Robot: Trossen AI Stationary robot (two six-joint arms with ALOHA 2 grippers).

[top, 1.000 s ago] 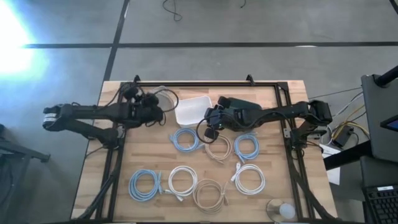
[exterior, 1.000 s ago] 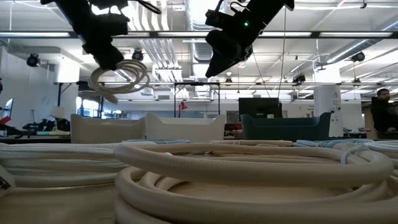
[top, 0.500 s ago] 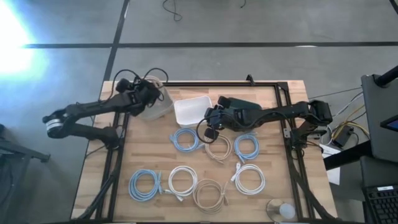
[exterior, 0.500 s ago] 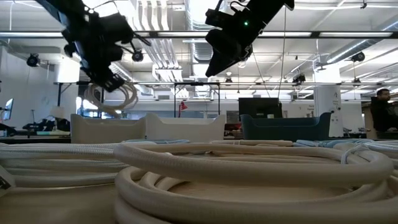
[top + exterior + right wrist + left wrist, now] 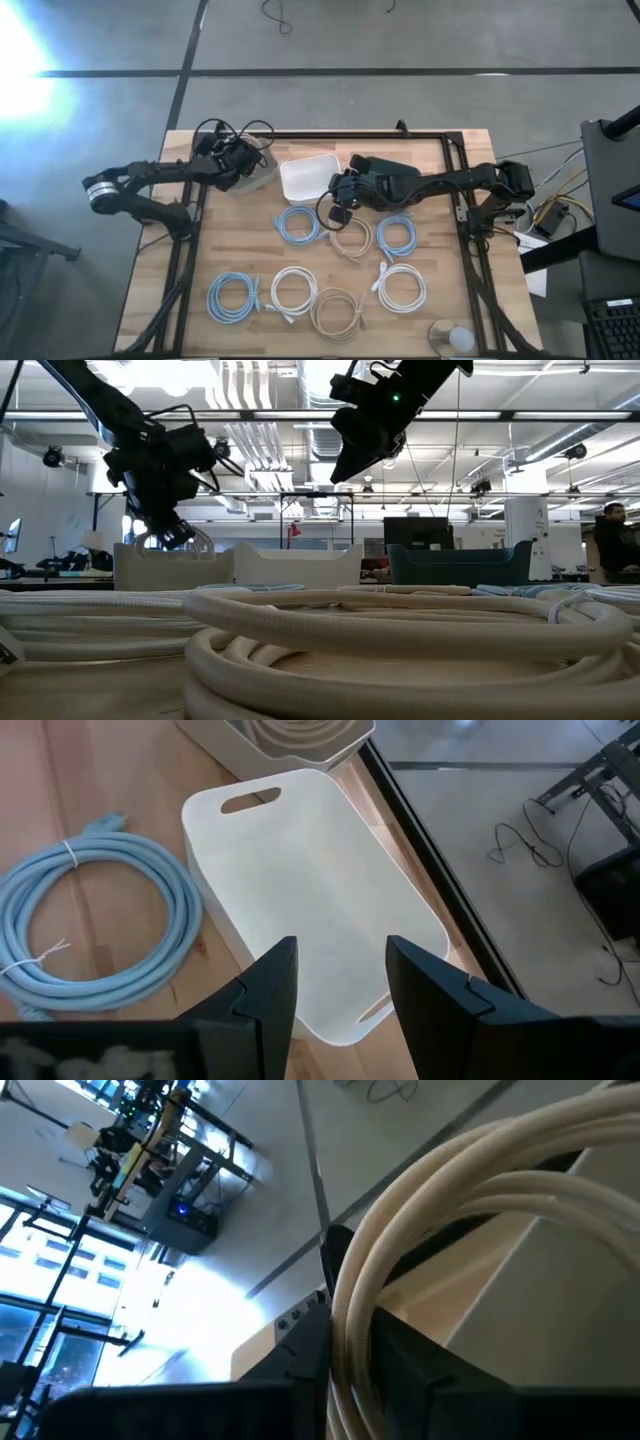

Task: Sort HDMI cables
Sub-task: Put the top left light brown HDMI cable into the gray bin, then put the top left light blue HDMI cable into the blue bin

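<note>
A wooden tabletop (image 5: 240,250) with a black metal frame (image 5: 330,134) stands on a grey concrete floor (image 5: 330,40) crossed by dark seam lines. Bright light glares across the floor at one far corner. A loose dark wire (image 5: 278,15) lies on the floor beyond the tabletop. Seen level from the tabletop, the room behind is a large open workshop with white ceiling ducts (image 5: 245,430), long strip lights (image 5: 560,415), windows along one side and a black monitor (image 5: 417,532). A person (image 5: 612,540) stands at the far edge.
</note>
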